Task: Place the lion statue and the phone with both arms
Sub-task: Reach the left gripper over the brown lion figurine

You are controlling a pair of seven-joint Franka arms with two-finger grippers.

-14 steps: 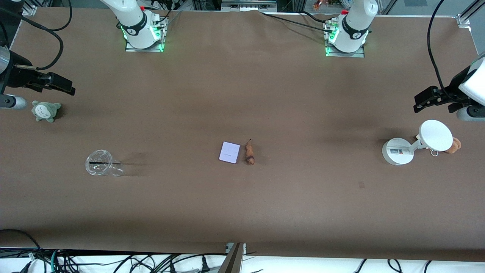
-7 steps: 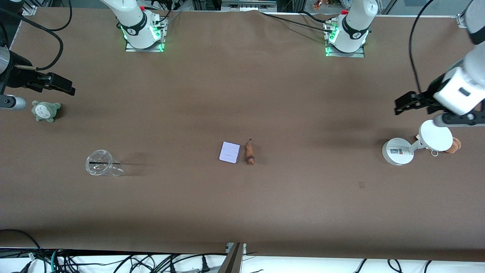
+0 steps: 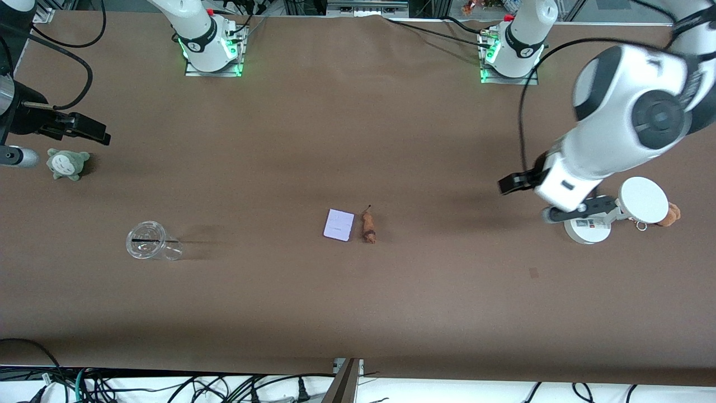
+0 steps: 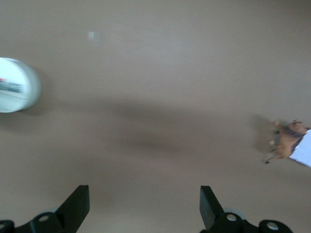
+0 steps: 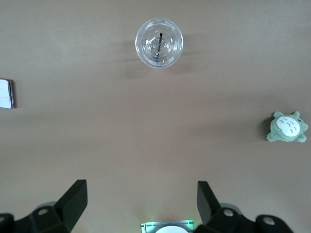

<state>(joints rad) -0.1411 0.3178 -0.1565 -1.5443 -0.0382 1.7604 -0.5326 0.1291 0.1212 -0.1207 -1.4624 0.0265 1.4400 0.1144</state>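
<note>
The phone [image 3: 338,225], a pale lavender-white rectangle, lies flat at mid-table. The lion statue [image 3: 368,226], small and orange-brown, lies beside it toward the left arm's end. Both show at the edge of the left wrist view, the lion statue [image 4: 286,140] and a corner of the phone [image 4: 303,151]. My left gripper [image 3: 513,183] is open and empty over bare table between the lion statue and the white stand; its own view [image 4: 144,204] shows the jaws wide apart. My right gripper [image 3: 92,130] waits open and empty [image 5: 141,199] over the right arm's end of the table, above the grey-green plush.
A clear cup with a black straw [image 3: 150,240] stands toward the right arm's end. A grey-green plush [image 3: 67,163] lies near the right gripper. A white round-based stand [image 3: 587,226] and a tan plush [image 3: 669,215] sit at the left arm's end.
My left arm has swung in from the left arm's end of the table toward the middle, past the white stand. The right arm has hardly moved. The phone and lion statue lie as before.
</note>
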